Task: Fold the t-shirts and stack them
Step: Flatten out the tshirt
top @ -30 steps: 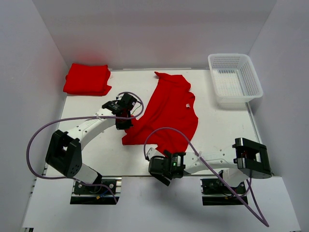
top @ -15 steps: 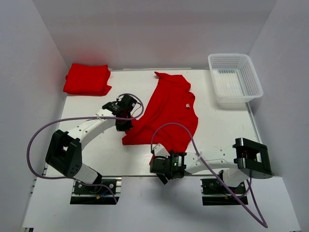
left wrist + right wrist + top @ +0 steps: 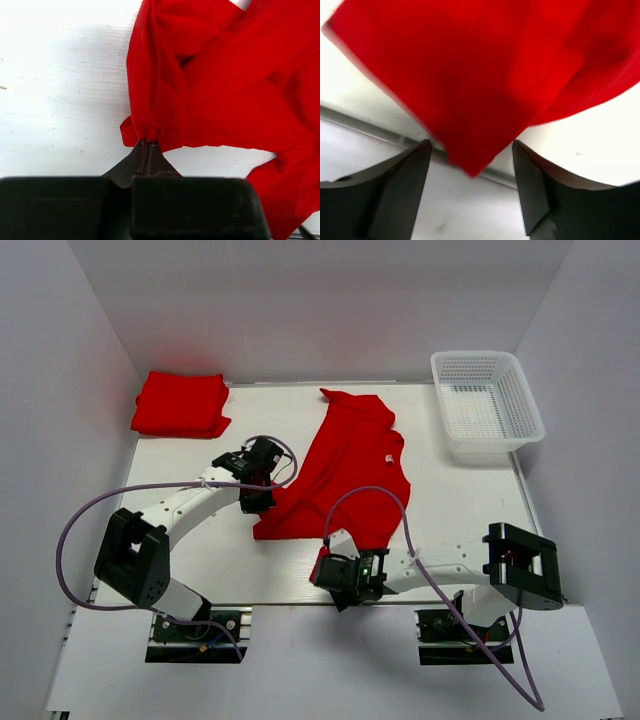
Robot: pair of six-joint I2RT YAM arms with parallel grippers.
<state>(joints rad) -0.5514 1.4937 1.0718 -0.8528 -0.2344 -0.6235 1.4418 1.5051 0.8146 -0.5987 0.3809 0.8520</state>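
The loose t-shirt point(image 3: 350, 465) lies slantwise across the middle of the table point(image 3: 450, 510), its collar toward the far edge and its hem toward the arms, with a small white neck tag point(image 3: 388, 458) showing on the right side. It is rumpled rather than flat, which suggests the step in hand is straightening it before any fold is made. The folded t-shirts point(image 3: 180, 403) sit in a neat pile at the far left corner, well apart from it, likely the stack this one is meant to join. The left gripper point(image 3: 148, 147) is pressed tight on a gathered bunch of cloth at the shirt's lower left edge, and the fabric puckers where it is pinched, a hold that looks suited to dragging or lifting that side. The right gripper point(image 3: 333, 567) sits low at the table's near edge with its fingers point(image 3: 395, 190) spread wide. The shirt's near hem corner hangs in the gap between them, and whether the cloth touches either finger cannot be told. That placement reads as a line-up for a second pinch, so both arms could tension the hem together. A white mesh basket point(image 3: 475, 356) stands at the far right corner, away from both arms.
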